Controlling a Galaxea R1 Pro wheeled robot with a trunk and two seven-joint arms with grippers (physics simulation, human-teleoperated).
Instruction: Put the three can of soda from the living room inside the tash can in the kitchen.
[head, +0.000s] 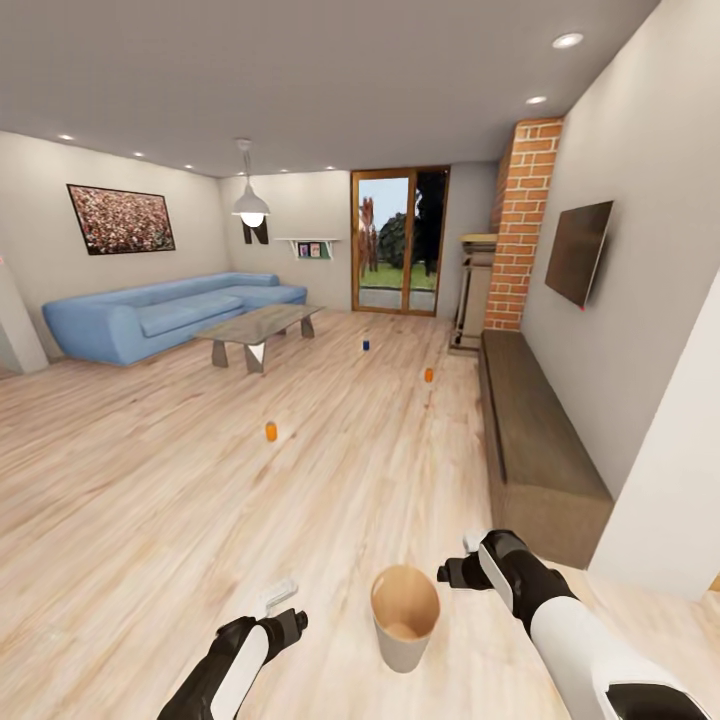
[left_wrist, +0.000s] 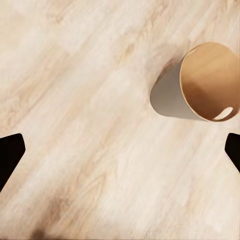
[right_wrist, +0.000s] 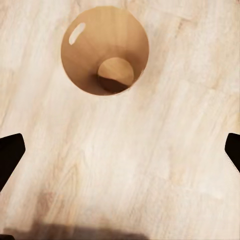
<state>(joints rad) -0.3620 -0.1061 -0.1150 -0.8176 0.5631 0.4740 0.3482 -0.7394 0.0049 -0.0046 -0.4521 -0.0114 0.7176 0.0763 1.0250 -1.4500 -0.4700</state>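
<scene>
On the pale wood floor, between the two arms, stands the tash can: a small round tapered bin, pale grey outside and tan-brown within, lidless and upright, with nothing lying in it as the right wrist view looks straight down its mouth. The left wrist view catches it from the side, with its grey wall and an oval slot near the rim. The left gripper and right gripper both hover over bare floor, fingers spread wide and holding nothing.

Farther off in the living room, the three cans stand upright on the floor, well apart: one orange can nearest, a second orange can toward the long low bench, and the dark blue can beyond, near the coffee table. A blue sofa lines the far wall beside it.
</scene>
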